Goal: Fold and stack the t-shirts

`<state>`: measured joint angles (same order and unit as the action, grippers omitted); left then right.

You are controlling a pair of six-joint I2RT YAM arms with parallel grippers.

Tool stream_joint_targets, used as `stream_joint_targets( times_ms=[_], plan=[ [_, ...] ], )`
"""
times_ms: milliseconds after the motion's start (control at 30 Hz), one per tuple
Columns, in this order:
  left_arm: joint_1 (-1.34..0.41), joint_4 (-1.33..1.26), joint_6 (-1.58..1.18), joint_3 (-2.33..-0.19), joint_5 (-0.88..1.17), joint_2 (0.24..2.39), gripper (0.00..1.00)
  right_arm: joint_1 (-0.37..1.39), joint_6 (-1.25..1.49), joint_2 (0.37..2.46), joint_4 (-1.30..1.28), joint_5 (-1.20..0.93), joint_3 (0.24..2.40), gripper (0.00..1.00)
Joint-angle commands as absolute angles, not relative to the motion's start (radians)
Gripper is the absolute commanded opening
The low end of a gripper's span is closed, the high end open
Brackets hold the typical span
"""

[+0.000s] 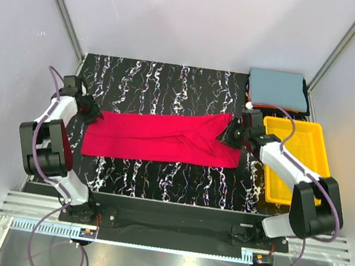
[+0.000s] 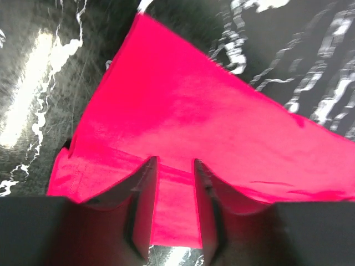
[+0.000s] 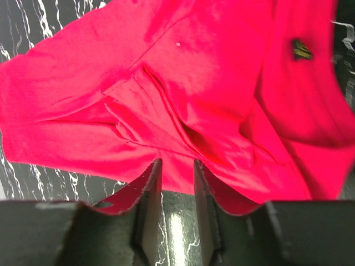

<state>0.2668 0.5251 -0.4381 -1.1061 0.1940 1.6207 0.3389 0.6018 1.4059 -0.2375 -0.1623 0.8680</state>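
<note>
A bright red t-shirt point(image 1: 156, 140) lies spread out flat, long side left to right, on the black marbled table. My left gripper point(image 1: 94, 113) is at its far left corner; in the left wrist view point(image 2: 176, 166) the jaws stand a narrow gap apart over the red cloth point(image 2: 183, 105), which shows flat between them. My right gripper point(image 1: 232, 133) is at the shirt's right end; in the right wrist view point(image 3: 176, 166) the jaws are also slightly apart over the hem of the rumpled cloth point(image 3: 166, 83). A folded grey-blue t-shirt point(image 1: 277, 89) lies at the back right on thin orange and dark ones point(image 1: 280, 110).
A yellow plastic tray point(image 1: 313, 135) stands at the right edge, under my right arm. The table point(image 1: 171, 86) shows bare black marbling behind and in front of the red shirt. Grey walls and metal posts close in the back and sides.
</note>
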Motion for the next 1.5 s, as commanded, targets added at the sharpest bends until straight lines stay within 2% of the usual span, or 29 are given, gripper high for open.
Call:
stream_joint_targets(
  times_ms=[0,133,300,567,967,1067,1100,1233,1367,1433,1467],
  plan=[
    [0.279,0.532,-0.411,-1.127,0.161,1.654,0.41,0.356,0.552,1.480,-0.232,-0.236,0.957,0.37],
    [0.288,0.535,-0.408,-1.150,0.078,1.686,0.50,0.354,0.474,1.636,-0.291,-0.278,1.098,0.39],
    [0.307,0.558,-0.394,-1.227,0.091,1.822,0.46,0.354,0.391,1.765,-0.307,-0.376,1.210,0.43],
    [0.308,0.565,-0.385,-1.292,0.044,1.893,0.44,0.383,0.292,1.962,-0.310,-0.517,1.394,0.47],
    [0.310,0.566,-0.327,-1.307,0.101,1.904,0.44,0.420,0.196,2.071,-0.325,-0.471,1.465,0.50],
    [0.310,0.566,-0.315,-1.312,0.109,1.898,0.35,0.420,0.189,2.077,-0.325,-0.474,1.465,0.50],
    [0.311,0.566,-0.313,-1.312,0.109,1.894,0.25,0.420,0.186,2.074,-0.324,-0.471,1.465,0.50],
    [0.307,0.563,-0.307,-1.316,0.112,1.887,0.10,0.422,0.166,2.066,-0.325,-0.454,1.456,0.49],
    [0.308,0.566,-0.308,-1.319,0.088,1.879,0.08,0.420,0.156,2.062,-0.325,-0.474,1.457,0.49],
    [0.308,0.568,-0.316,-1.318,0.062,1.876,0.13,0.420,0.153,2.060,-0.327,-0.474,1.457,0.50],
    [0.308,0.569,-0.325,-1.316,0.054,1.872,0.19,0.420,0.152,2.059,-0.327,-0.474,1.457,0.51]
  ],
)
